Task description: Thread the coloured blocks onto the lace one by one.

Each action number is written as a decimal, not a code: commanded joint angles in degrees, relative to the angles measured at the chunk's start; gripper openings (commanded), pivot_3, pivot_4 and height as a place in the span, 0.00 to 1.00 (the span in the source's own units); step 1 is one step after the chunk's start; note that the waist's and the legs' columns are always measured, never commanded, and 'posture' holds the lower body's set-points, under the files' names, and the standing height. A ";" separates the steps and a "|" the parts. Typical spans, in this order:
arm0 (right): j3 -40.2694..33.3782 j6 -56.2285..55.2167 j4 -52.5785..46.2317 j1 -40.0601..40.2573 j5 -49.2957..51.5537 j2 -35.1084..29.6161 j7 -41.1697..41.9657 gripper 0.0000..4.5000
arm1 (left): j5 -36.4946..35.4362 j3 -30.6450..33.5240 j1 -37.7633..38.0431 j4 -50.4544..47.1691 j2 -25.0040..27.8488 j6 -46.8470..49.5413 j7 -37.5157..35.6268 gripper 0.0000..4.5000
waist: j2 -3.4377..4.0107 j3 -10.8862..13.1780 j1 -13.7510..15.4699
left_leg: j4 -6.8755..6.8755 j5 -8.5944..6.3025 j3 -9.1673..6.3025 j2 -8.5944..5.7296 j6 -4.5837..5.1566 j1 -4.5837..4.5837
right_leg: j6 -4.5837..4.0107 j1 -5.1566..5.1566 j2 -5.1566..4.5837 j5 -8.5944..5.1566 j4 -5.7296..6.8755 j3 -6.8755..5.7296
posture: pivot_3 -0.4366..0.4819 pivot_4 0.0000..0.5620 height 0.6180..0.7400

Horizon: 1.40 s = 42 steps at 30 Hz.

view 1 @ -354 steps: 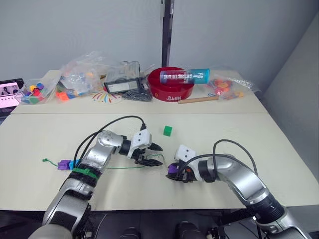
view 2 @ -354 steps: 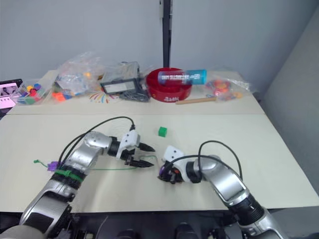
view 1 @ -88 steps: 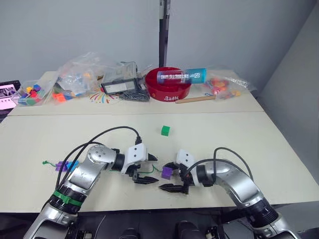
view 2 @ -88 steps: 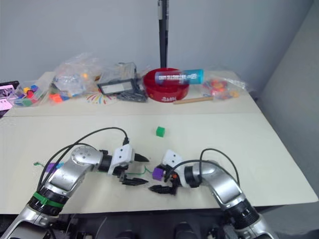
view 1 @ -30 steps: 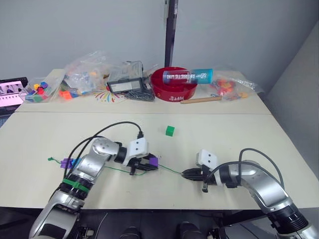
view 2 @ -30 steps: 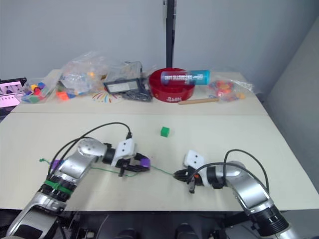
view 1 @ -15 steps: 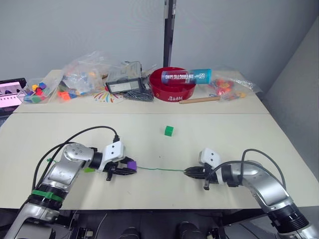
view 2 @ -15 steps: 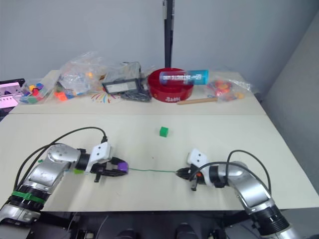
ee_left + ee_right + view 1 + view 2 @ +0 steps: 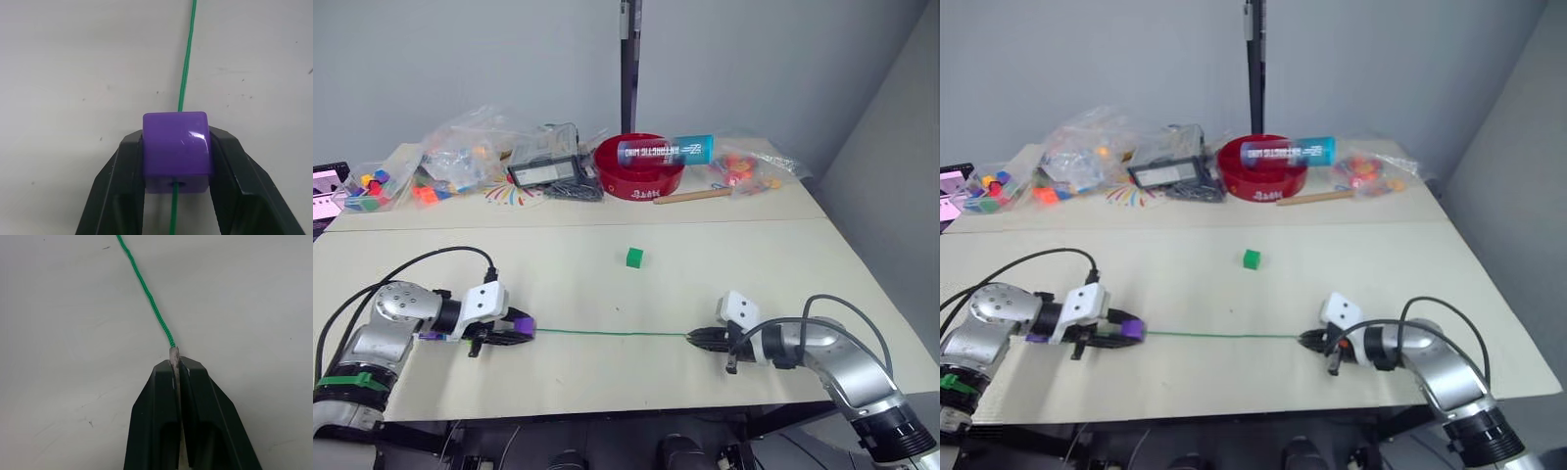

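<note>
Left claw (image 9: 176, 161) gripping purple block (image 9: 176, 149), lace (image 9: 607, 333) taut

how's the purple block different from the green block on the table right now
The purple block is clamped in the left hand with the lace running through it; the green block lies loose farther back, unthreaded and untouched. Both are small plastic cubes.
</note>
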 commanded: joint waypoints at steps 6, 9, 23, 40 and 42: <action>0.40 2.01 -3.12 -1.16 0.68 1.08 -0.46 0.00 | 2.58 -0.75 1.97 1.82 0.04 1.03 0.47 0.38 | 0.08 -0.05 -0.01 | 0.00 0.00 0.02 0.01 0.00 0.02 | 0.01 0.00 0.01 0.00 0.03 0.04 | 0.48 0.27 0.92; 0.91 3.12 -4.13 -1.75 0.85 1.99 -0.63 0.00 | 1.88 -0.05 2.29 0.32 0.06 2.37 0.31 0.64 | 0.13 -0.03 0.05 | 0.00 0.00 0.05 0.01 0.00 -0.04 | 0.00 -0.06 0.02 0.00 0.06 0.06 | 0.48 0.27 0.92; 7.37 5.51 -3.27 -8.88 -1.41 9.14 -3.08 0.00 | -7.59 1.84 -2.61 -24.57 -2.07 24.26 0.56 1.00 | -0.17 0.17 0.78 | 0.01 0.00 -0.02 -0.06 0.00 -0.31 | 0.05 -0.20 -0.09 -0.02 -0.08 -0.01 | 0.48 0.27 0.92; 11.33 7.04 -1.83 -13.71 -2.60 13.04 -3.34 0.00 | 0.47 -9.01 -6.83 -20.31 -18.14 15.04 5.79 0.94 | -0.18 0.17 1.39 | 0.02 0.00 -0.03 -0.08 0.00 -0.31 | 0.04 -0.21 -0.08 0.00 -0.08 -0.02 | 0.48 0.27 0.92; 11.36 7.27 -2.02 -13.62 -2.57 13.05 -3.48 0.00 | 0.57 -8.96 -6.94 -19.98 -18.48 14.79 5.60 0.81 | -0.18 0.17 1.42 | 0.02 0.00 -0.04 -0.09 0.00 -0.32 | 0.04 -0.21 -0.09 0.00 -0.08 -0.02 | 0.48 0.27 0.92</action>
